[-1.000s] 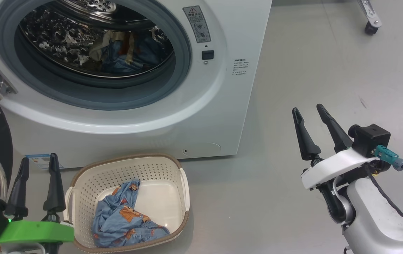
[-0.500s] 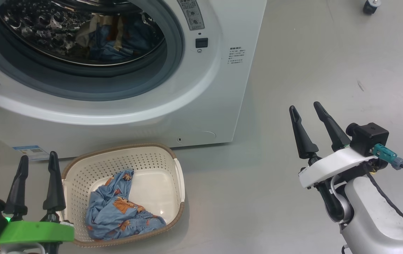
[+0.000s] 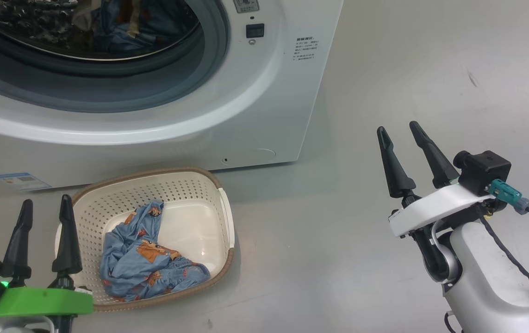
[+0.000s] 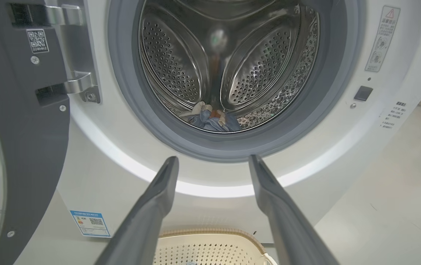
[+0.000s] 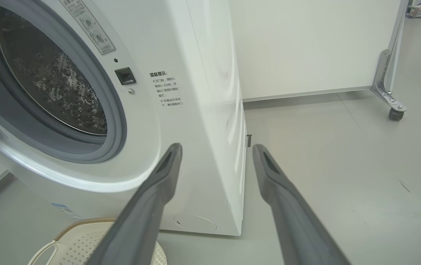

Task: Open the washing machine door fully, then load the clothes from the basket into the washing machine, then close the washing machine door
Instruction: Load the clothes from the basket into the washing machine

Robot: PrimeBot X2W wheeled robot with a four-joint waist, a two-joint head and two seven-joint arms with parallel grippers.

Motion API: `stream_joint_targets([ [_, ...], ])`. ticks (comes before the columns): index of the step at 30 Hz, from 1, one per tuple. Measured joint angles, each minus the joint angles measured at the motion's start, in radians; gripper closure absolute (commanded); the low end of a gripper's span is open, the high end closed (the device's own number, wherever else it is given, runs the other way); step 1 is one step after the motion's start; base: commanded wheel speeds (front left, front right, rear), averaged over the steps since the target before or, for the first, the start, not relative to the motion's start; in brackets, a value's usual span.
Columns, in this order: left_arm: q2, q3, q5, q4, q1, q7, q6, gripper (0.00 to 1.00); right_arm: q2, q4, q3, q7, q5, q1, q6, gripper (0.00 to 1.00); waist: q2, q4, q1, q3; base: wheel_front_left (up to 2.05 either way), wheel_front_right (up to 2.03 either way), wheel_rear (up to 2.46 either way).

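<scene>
While the left gripper (image 3: pixel 46 200) and right gripper (image 3: pixel 397 127) are standing wide, empty, clothes (image 3: pixel 144 259) are lying in the basket (image 3: pixel 185 189). Pinching the bunched middle is looking safest.

my left hand (image 3: pixel 46 200) is black on a green base. cream basket (image 3: pixel 176 189), brown rim; light blue clothes (image 3: pixel 144 263) with orange-brown figures; white washing machine (image 3: pixel 255 106).

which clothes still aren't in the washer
The blue printed garment lying in the basket; the other clothes already sit inside the drum.
</scene>
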Motion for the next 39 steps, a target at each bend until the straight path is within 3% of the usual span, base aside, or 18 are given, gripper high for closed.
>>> stream_joint_targets([
  [19, 0.020, -0.001, -0.022, 0.019, -0.047, 0.028, -0.009, 0.00, 0.028, -0.023, -0.009, 0.000, -0.019, -0.064, 0.000, 0.00, 0.0000, -0.029, 0.0000, 0.143, 0.00, 0.00, 0.00],
  [39, 0.064, -0.070, -0.078, 0.257, -0.135, 0.132, -0.028, 0.00, 0.060, -0.029, 0.009, 0.000, -0.030, -0.137, 0.000, 0.00, 0.0000, -0.075, 0.0000, 0.286, 0.00, 0.00, 0.00],
])
